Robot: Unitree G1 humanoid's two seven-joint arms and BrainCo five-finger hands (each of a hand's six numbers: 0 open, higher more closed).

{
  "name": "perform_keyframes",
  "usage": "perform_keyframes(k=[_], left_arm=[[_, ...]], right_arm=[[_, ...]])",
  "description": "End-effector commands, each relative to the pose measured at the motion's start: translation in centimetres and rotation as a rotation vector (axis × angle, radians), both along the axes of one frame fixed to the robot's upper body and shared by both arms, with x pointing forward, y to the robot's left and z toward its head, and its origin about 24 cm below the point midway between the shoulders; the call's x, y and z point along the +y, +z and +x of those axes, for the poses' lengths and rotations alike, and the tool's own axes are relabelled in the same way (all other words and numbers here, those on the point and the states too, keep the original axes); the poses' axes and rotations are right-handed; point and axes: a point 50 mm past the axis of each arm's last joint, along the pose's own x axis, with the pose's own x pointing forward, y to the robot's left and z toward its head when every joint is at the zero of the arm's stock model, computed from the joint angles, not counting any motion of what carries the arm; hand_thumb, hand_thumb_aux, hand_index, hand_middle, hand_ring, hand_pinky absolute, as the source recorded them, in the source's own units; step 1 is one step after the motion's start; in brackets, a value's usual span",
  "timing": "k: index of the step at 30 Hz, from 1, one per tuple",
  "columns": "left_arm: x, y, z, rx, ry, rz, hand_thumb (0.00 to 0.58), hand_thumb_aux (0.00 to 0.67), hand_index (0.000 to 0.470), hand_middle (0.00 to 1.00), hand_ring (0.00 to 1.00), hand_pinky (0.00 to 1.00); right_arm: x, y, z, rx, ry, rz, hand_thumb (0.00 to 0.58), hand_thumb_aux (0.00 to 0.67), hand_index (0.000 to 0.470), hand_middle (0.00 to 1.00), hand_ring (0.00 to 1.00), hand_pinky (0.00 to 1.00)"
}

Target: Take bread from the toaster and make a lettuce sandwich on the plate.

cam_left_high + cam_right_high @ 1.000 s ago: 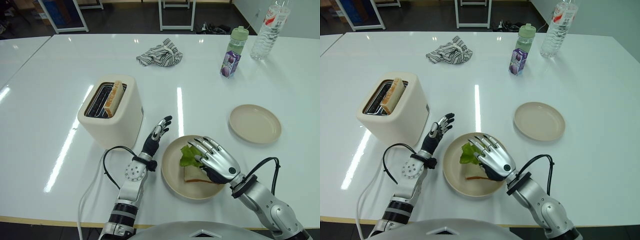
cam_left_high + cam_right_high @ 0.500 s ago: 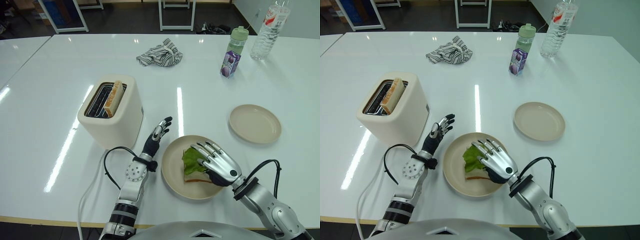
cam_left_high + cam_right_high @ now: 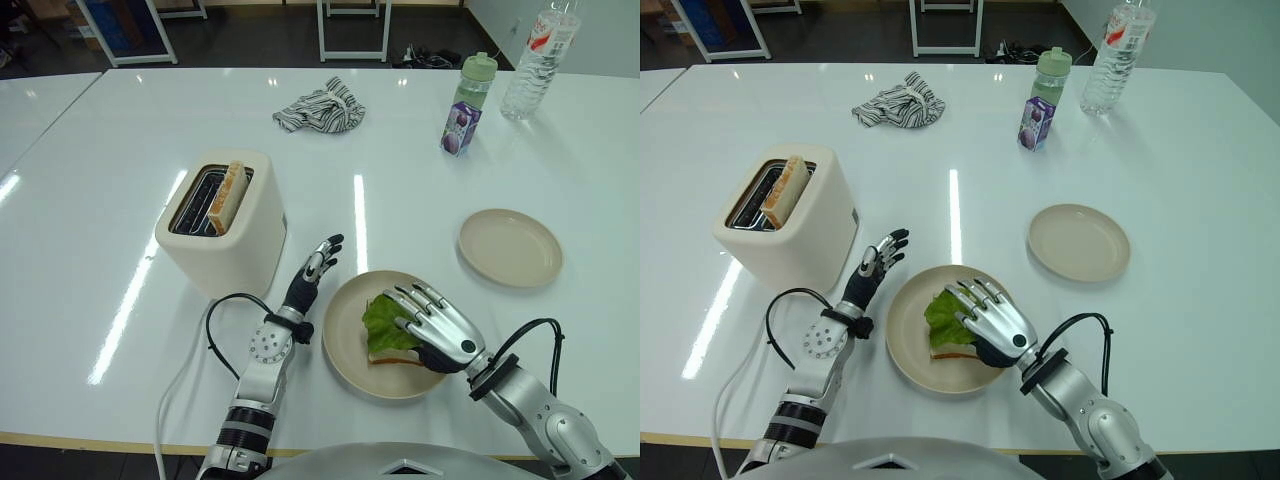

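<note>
The sandwich is half built. On the round beige plate (image 3: 343,350) nearest the robot lies 1 flat slice of white bread (image 3: 392,353) with a ruffled green lettuce leaf (image 3: 381,316) on top of it. The right hand (image 3: 440,326) hovers over the right part of the leaf, fingers stretched out and spread, gripping nothing. I cannot tell whether the fingertips touch the lettuce. The left hand (image 3: 309,272) sits between the plate and the cream-coloured box-shaped toaster (image 3: 225,245), fingers straight and empty, pointing away from the robot. 1 browned slice of toast (image 3: 228,195) stands upright in the toaster slot nearer the plate, poking above the top.

By my reading, the lettuce step is about finished and only the top slice is missing. The next move calls for the right hand to clear the plate without dragging the leaf. The left hand, close beside the toaster, should then pinch the toast by its exposed top edge, lift it straight up and lay it flat over the lettuce.
</note>
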Motion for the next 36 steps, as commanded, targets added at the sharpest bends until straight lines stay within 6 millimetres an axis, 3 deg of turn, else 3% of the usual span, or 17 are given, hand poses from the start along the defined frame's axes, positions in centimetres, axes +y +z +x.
perform_keyframes(k=[1,8,11,13,14,16,17,20,24,27,31,33,36], left_arm=[[0.1,-0.4,-0.1,0.023,0.001,0.007,0.000,0.000,0.000,0.00,0.00,0.00],[0.1,-0.4,0.0,0.025,-0.005,0.009,0.000,0.000,0.000,0.00,0.00,0.00],[0.2,-0.3,0.0,0.022,-0.003,0.011,0.000,0.000,0.000,0.00,0.00,0.00],[0.4,-0.3,-0.1,0.019,0.008,0.011,0.000,0.000,0.000,0.00,0.00,0.00],[0.5,-0.3,-0.2,0.018,0.012,0.011,0.000,0.000,0.000,0.00,0.00,0.00],[0.4,-0.2,-0.1,0.012,0.011,0.009,0.000,0.000,0.000,0.00,0.00,0.00],[0.4,-0.1,-0.1,0.007,0.007,0.010,0.000,0.000,0.000,0.00,0.00,0.00],[0.5,0.6,0.1,-0.020,0.003,0.011,0.000,0.000,0.000,0.00,0.00,0.00],[0.8,2.4,0.0,-0.103,0.007,0.027,0.000,0.000,0.000,0.00,0.00,0.00],[1.2,5.4,-0.5,-0.231,0.025,0.070,0.000,0.000,0.000,0.00,0.00,0.00],[3.1,11.2,-1.7,-0.483,0.130,0.152,0.000,0.000,0.000,0.00,0.00,0.00],[4.6,13.0,-2.0,-0.602,0.242,0.352,0.000,0.000,0.000,0.00,0.00,0.00],[7.2,14.0,-1.7,-0.671,0.413,0.652,0.000,0.000,0.000,0.00,0.00,0.00]], right_arm=[[0.0,-0.2,-0.5,0.027,0.016,-0.007,0.452,0.355,0.249,0.00,0.00,0.00],[-0.8,0.7,-0.8,0.038,0.003,-0.003,0.420,0.318,0.223,0.00,0.00,0.00],[-2.1,2.5,-1.7,0.105,0.001,0.053,0.316,0.218,0.153,0.00,0.00,0.00],[-2.9,4.5,-1.5,0.140,-0.028,0.217,0.255,0.168,0.118,0.00,0.00,0.00],[-3.2,5.3,-1.4,0.153,-0.039,0.292,0.251,0.166,0.116,0.00,0.00,0.00],[-3.7,7.7,-0.8,0.153,-0.095,0.605,0.036,0.021,0.015,0.00,0.00,0.00],[-3.9,8.6,-0.7,0.157,-0.110,0.749,0.000,0.000,0.000,0.00,0.00,0.00],[-4.3,9.9,-0.6,0.168,-0.123,0.997,0.000,0.000,0.000,0.00,0.00,0.00],[-5.0,10.1,0.0,0.207,-0.190,1.212,0.000,0.000,0.000,0.00,0.00,0.00],[-6.2,9.8,0.6,0.243,-0.281,1.394,0.000,0.000,0.000,0.00,0.00,0.00],[-7.9,8.0,1.8,0.288,-0.422,1.510,0.000,0.000,0.000,0.00,0.00,0.00],[-8.4,6.8,2.4,0.306,-0.482,1.515,0.000,0.000,0.000,0.00,0.00,0.00],[-8.8,4.6,3.2,0.350,-0.560,1.496,0.000,0.000,0.000,0.00,0.00,0.00]])
